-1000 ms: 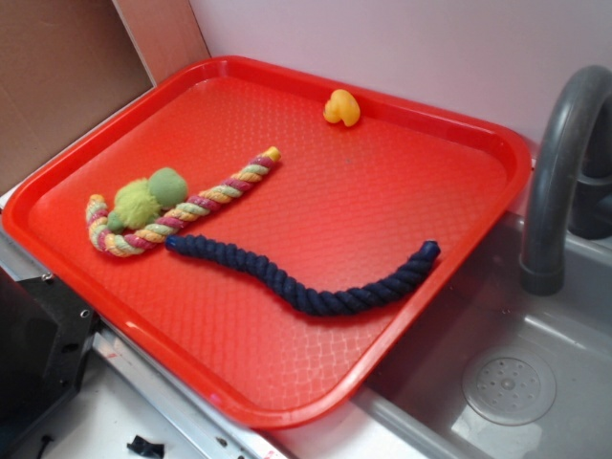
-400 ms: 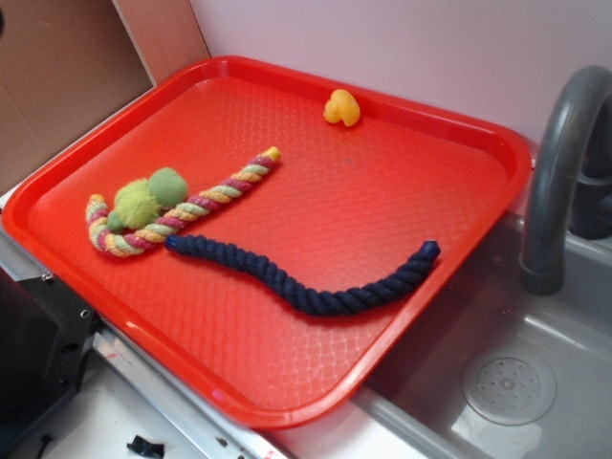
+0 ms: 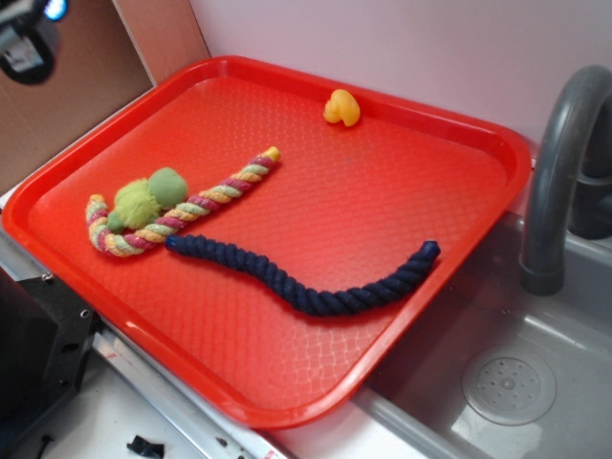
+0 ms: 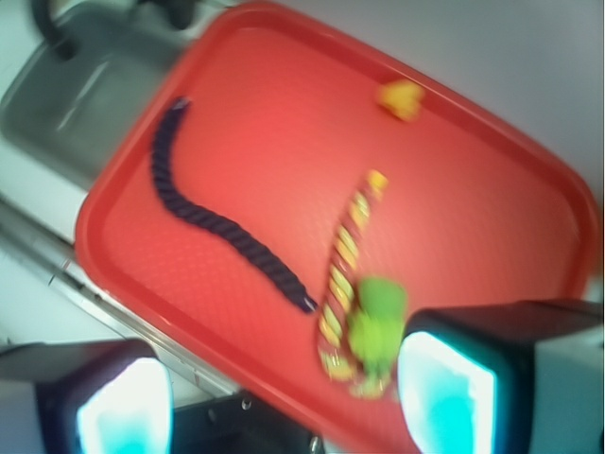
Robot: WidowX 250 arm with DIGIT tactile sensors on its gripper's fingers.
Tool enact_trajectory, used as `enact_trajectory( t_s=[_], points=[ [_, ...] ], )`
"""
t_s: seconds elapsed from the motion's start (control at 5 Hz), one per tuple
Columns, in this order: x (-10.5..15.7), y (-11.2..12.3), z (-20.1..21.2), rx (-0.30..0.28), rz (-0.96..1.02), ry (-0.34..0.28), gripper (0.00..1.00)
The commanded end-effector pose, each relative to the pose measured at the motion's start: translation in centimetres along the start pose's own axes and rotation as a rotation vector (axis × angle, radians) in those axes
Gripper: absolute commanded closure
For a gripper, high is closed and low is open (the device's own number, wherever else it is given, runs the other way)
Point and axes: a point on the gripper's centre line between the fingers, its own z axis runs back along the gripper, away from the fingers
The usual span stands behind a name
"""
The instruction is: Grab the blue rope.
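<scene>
**Navy rope flat on tray, tool apart**

Lay untouched on the red tray [image 3: 449, 124], the blue rope [image 3: 316, 285]: thick, dark navy, twisted, in a shallow S near the front rim, left end just beside the pastel rope [image 3: 182, 215] with its green fuzzy balls [image 3: 151, 196]. Found no legible writing. Entered the top-left corner since the earlier frame, the tool [image 4: 284, 397]; spread wide, grasping nothing. Sat by the far rim, a yellow toy [image 3: 341, 107].

Now showing at the frame's upper left — part of the claw [image 3: 29, 38], blurred; not there a moment ago.
</scene>
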Motion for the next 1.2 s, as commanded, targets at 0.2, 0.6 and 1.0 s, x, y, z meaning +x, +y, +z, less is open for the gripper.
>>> enact_trajectory(
  t_s=[0.2,0.6,1.0],
  points=[
    [2.7,-1.8,-7.1,-0.098,-0.655,-0.016,0.0],
    [2.3,-2.4,-12.6,-0.092,-0.71,0.05,0.0],
    [1.0,-2.5,-17.5,-0.044,-0.606,0.116,0.0]
  ],
)
